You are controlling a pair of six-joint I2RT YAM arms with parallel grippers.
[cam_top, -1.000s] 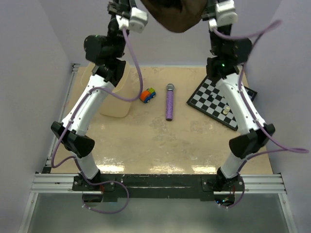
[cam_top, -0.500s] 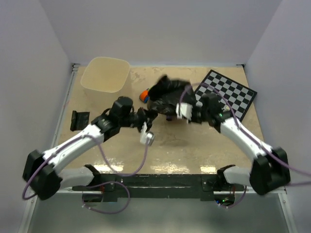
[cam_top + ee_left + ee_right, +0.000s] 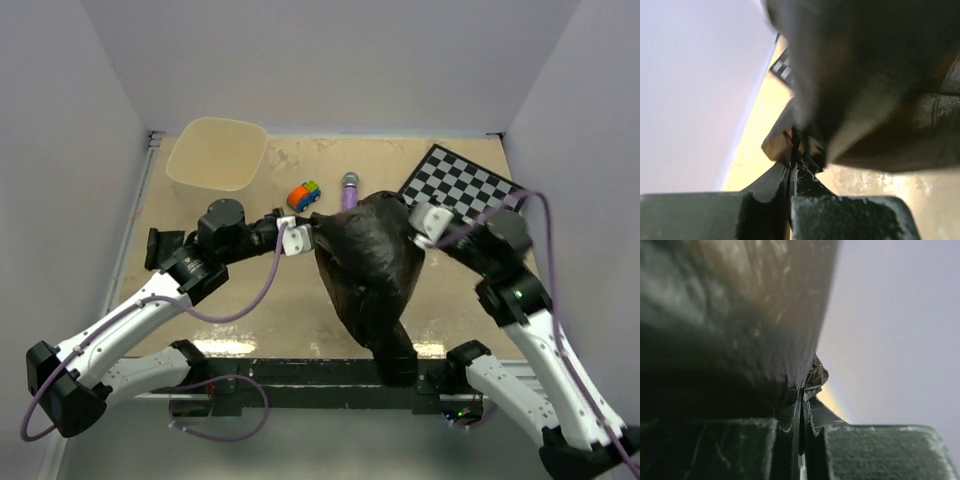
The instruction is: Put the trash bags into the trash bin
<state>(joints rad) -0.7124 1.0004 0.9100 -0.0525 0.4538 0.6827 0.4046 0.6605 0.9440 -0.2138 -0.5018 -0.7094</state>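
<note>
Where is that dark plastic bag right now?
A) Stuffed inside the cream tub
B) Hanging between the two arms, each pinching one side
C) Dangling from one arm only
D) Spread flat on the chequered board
B: the left end effector and the right end effector each clamp an edge of the trash bag, which sags between them, well apart from the trash bin.

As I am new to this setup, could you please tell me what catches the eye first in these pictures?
The dark, glossy trash bag catches the eye first: it hangs spread at the centre of the view between the left tool and the right tool, each shut on a top corner. Next comes the cream trash bin, open-mouthed at the far left, apart from the bag.
</note>
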